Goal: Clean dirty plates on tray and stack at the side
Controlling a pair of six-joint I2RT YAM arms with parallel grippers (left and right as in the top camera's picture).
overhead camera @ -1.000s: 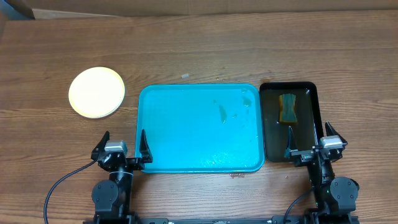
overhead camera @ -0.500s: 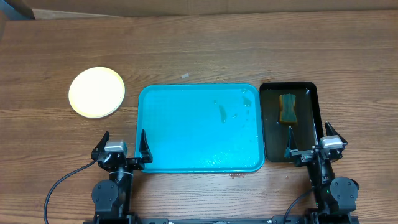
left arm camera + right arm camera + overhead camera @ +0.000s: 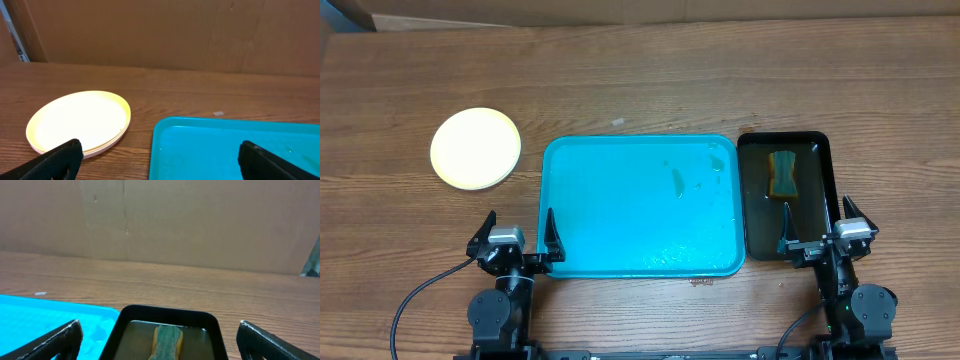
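Note:
A stack of plates [image 3: 476, 148] with a pale yellow-green one on top lies on the table left of the turquoise tray [image 3: 582, 160]; the plates below are mostly hidden. It also shows in the left wrist view [image 3: 77, 124]. The tray [image 3: 210, 135] holds no plates, only a few small smears and water. My left gripper [image 3: 516, 237] is open and empty at the tray's front left corner. My right gripper [image 3: 817, 224] is open and empty at the front end of the black tray.
A narrow black tray [image 3: 823, 215] right of the turquoise tray holds murky water and a yellow-green sponge [image 3: 782, 174], also in the right wrist view [image 3: 167, 341]. A cardboard wall stands behind the table.

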